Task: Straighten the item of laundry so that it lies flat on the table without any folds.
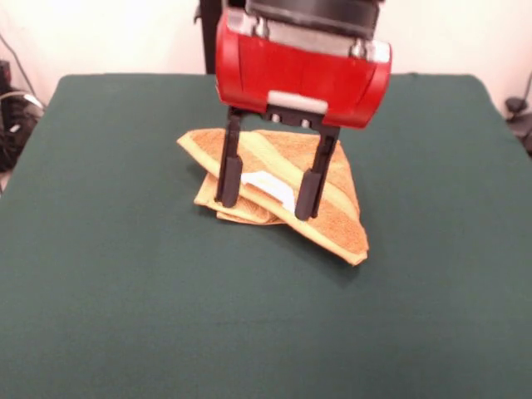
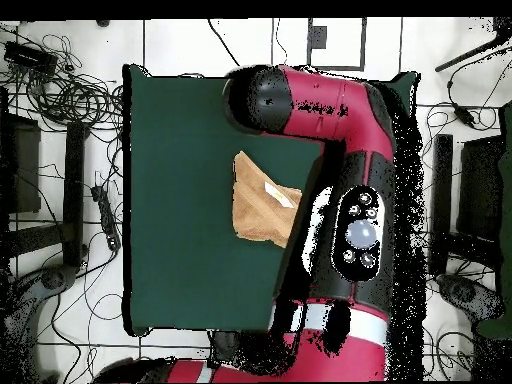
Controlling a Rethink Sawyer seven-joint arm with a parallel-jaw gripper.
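Note:
The orange-tan towel (image 1: 332, 208) lies folded over on itself near the middle of the dark green table (image 1: 125, 291). A paler yellowish band runs across its upper layer and a white label (image 1: 270, 184) shows between the fingers. My gripper (image 1: 264, 204) hangs at a tilt over the towel, open, with one black finger (image 1: 228, 170) on each side of the label. The tips do not touch the cloth. In the overhead view the towel (image 2: 258, 208) shows left of the red arm (image 2: 350, 200), which hides the gripper and the towel's right part.
The table's felt stretches wide around the towel on every side. Cables and stands (image 2: 60, 100) lie on the floor beyond the table's edges in the overhead view. A black post (image 1: 208, 33) stands behind the table.

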